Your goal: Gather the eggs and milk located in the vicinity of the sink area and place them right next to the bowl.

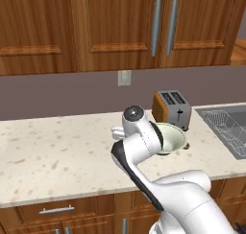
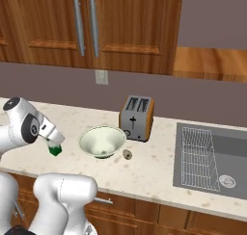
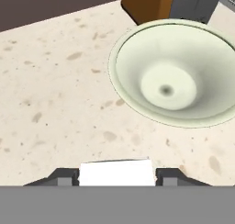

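Item: white milk carton with green lower band (image 2: 55,149). Location: clamped in the end effector (image 3: 116,176), hanging just above the speckled beige stone counter (image 1: 57,151), to the left of the bowl and apart from it. In the hand view its white top sits between the two dark fingertips (image 3: 64,176), which press its sides.

Item: wide pale cream-green round bowl with flaring sides (image 2: 102,140). Location: mid-counter, just in front of the toaster.

Item: orange-sided two-slot toaster with grey face (image 2: 136,117). Location: far side of the counter, behind the bowl.

Item: small beige-tan oval egg (image 2: 127,154). Location: on the counter just right of the bowl, near its rim.

Item: dark grey sink with wire rack (image 2: 207,157). Location: right end of the counter, well apart from the bowl.

Progress, as judged: egg appears already placed beside the bowl; milk has been carried over but is not yet set down. Remaining: lower the carton to the counter next to the bowl and let go.

View differences: the right base view shows the green band of the carton and the egg. In the left base view the arm covers the carton and part of the bowl. The hand view gives the grip and the bowl's interior.
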